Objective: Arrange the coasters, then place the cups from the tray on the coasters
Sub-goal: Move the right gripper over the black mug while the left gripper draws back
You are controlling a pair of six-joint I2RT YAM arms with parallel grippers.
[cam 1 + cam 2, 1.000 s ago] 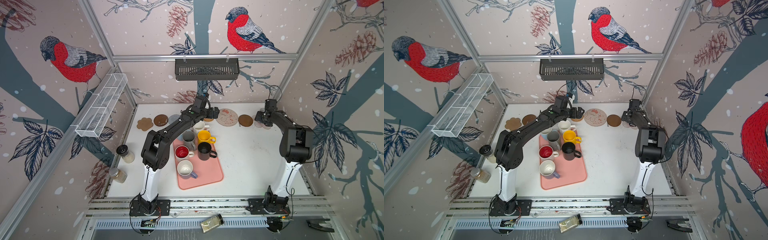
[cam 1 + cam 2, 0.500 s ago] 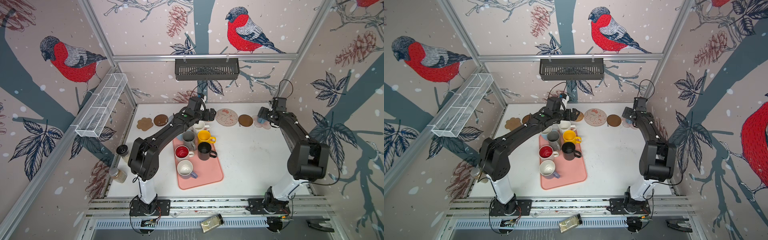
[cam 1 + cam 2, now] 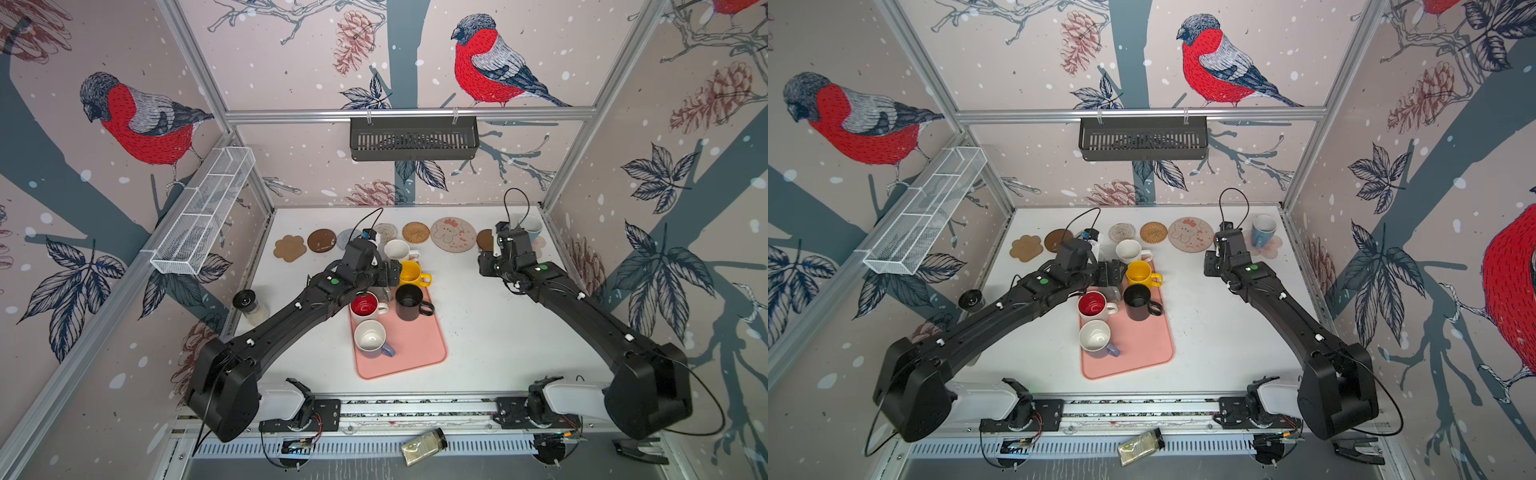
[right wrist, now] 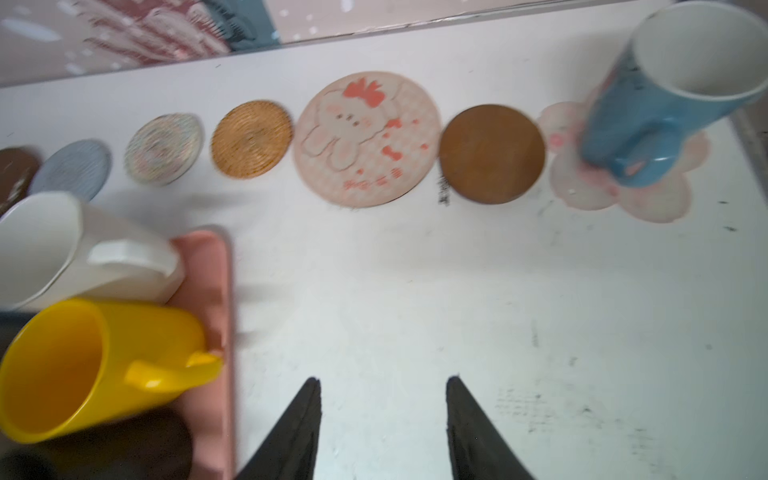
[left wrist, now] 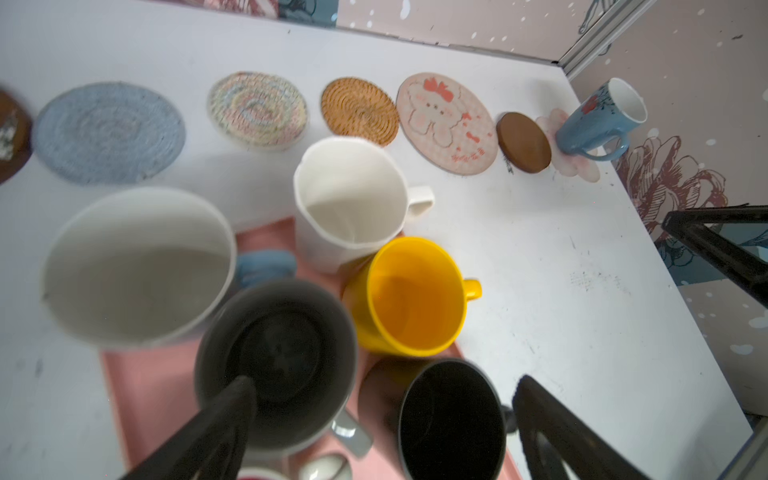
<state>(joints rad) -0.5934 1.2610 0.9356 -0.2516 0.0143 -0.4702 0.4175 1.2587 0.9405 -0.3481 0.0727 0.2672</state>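
Across the middle of the table [image 3: 498, 332], the pink tray [image 3: 415, 349], carrying in both top views a lavender cup [image 3: 370, 338], red-lined cup [image 3: 363, 305], black cup [image 3: 409, 301], yellow cup [image 3: 410, 272] and white cup [image 3: 397, 250]. Hidden there under the left arm [image 3: 299, 311] but plain in the left wrist view: grey cup [image 5: 274, 357] and light blue cup [image 5: 137, 262]. Left gripper [image 5: 384, 382] spread wide, one finger over the grey cup's mouth, gripping nothing. Right gripper [image 4: 382, 382] parted and empty over bare table, pulled back from the blue cup [image 3: 1262, 230], now free on the pink flower coaster [image 3: 1273, 249].
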